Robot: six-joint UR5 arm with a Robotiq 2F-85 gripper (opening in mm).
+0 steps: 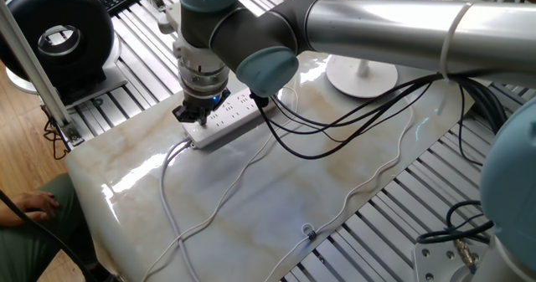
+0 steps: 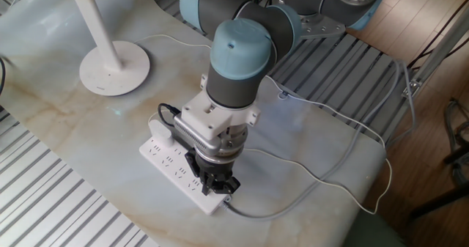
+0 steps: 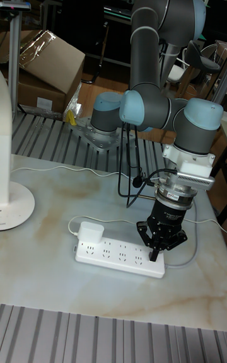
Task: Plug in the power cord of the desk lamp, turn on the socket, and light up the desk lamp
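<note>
The socket (image 2: 170,164) is a long white power strip lying on the marble table top. A small boxy white plug (image 3: 91,234) sits in its end nearest the desk lamp, and the thin white power cord (image 1: 368,182) trails across the table. The desk lamp shows its round white base (image 2: 113,69) and upright pole (image 2: 86,9), with the base also visible (image 1: 362,74). My gripper (image 2: 218,190) points straight down with its black fingers shut, tips on the strip's other end, where its thick cable leaves. The same gripper (image 3: 159,248) hides the button, and it also shows here (image 1: 194,115).
A black round fan (image 1: 59,35) stands off the table's far left corner. The strip's thicker white cable (image 2: 293,207) loops toward the table edge. Black robot cables (image 1: 335,131) hang over the marble top. Slatted metal rails (image 2: 66,203) surround the table.
</note>
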